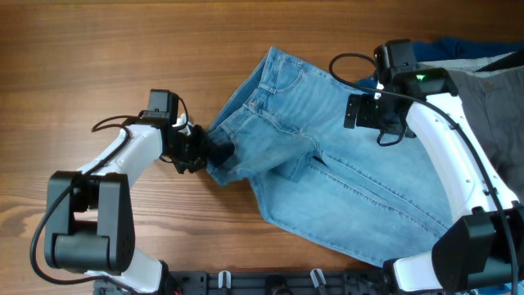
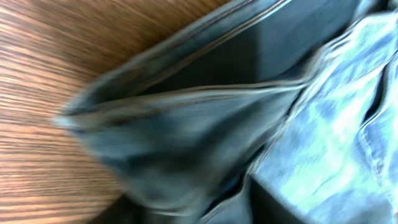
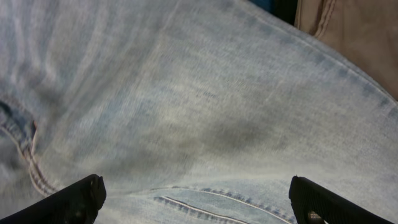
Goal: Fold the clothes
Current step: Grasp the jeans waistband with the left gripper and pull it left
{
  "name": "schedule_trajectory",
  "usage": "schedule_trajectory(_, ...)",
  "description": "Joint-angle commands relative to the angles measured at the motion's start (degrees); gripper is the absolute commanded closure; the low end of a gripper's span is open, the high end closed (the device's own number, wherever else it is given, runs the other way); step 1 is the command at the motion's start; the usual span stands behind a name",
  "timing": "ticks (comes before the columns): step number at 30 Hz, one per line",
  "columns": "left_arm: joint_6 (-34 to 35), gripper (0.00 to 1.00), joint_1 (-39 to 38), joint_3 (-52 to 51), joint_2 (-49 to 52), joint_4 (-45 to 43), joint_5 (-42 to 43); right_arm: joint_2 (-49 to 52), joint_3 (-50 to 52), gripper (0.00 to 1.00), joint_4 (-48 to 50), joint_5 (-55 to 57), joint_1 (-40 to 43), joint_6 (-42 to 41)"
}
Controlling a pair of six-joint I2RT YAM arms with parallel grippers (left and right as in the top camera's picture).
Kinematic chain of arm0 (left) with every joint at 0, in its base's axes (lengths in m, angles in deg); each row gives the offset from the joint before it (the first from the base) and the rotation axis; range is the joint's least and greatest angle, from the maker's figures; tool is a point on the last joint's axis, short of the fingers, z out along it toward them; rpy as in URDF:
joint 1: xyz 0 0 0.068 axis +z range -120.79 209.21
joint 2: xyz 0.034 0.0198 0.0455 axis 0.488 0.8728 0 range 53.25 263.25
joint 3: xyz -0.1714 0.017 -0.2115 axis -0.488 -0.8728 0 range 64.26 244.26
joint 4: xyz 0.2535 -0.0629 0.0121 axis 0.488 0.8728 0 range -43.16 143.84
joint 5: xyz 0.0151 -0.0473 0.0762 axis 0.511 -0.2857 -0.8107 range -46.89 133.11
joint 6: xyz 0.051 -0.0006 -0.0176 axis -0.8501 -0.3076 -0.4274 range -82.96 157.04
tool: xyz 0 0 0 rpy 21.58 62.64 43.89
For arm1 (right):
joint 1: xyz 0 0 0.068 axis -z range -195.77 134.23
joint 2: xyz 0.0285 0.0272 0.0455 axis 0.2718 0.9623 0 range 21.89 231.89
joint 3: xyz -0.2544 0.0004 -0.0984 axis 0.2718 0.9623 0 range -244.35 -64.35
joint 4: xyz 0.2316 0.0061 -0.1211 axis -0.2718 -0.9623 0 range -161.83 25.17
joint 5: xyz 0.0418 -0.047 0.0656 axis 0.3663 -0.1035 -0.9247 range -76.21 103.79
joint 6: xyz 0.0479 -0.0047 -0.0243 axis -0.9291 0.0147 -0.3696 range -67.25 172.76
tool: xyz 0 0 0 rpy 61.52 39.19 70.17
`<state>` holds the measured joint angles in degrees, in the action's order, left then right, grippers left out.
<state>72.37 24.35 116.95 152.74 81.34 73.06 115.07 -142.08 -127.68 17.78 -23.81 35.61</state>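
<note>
On the wood surface [image 1: 98,49] the jeans [image 1: 327,180] lie spread and crumpled, the left pincer [image 1: 217,153] at their edge (I cannot tell if it is clamped on them), the right pincer [image 3: 198,200] wide apart above, so it should pinch deep, then lift slow.

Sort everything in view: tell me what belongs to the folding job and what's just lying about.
Belongs to the job: light blue denim jeans spread mid-table; grey fabric garment at the right edge; dark blue fabric garment beside it; left gripper at the jeans' edge; right gripper, jaws open above the jeans.
Just there: brown wooden table; black rail along its near edge.
</note>
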Motion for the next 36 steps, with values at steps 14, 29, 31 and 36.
schedule_trajectory(14,-5.14,0.96,8.35,4.50,0.22,-0.48,-7.54,-1.07,-0.92,0.00,-0.17,-0.92,0.20,1.49)
schedule_trajectory(29,-5.05,0.96,41.72,32.52,0.22,1.40,-7.43,-1.05,-0.92,0.00,0.66,-6.95,0.20,13.05)
schedule_trajectory(31,-5.11,0.87,44.98,32.50,0.44,5.75,-7.56,-1.05,-0.92,0.01,0.17,-9.90,0.20,17.16)
schedule_trajectory(36,-8.02,0.71,47.17,32.50,0.72,12.81,-8.72,-0.39,-0.79,0.02,-0.63,-11.54,0.17,18.32)
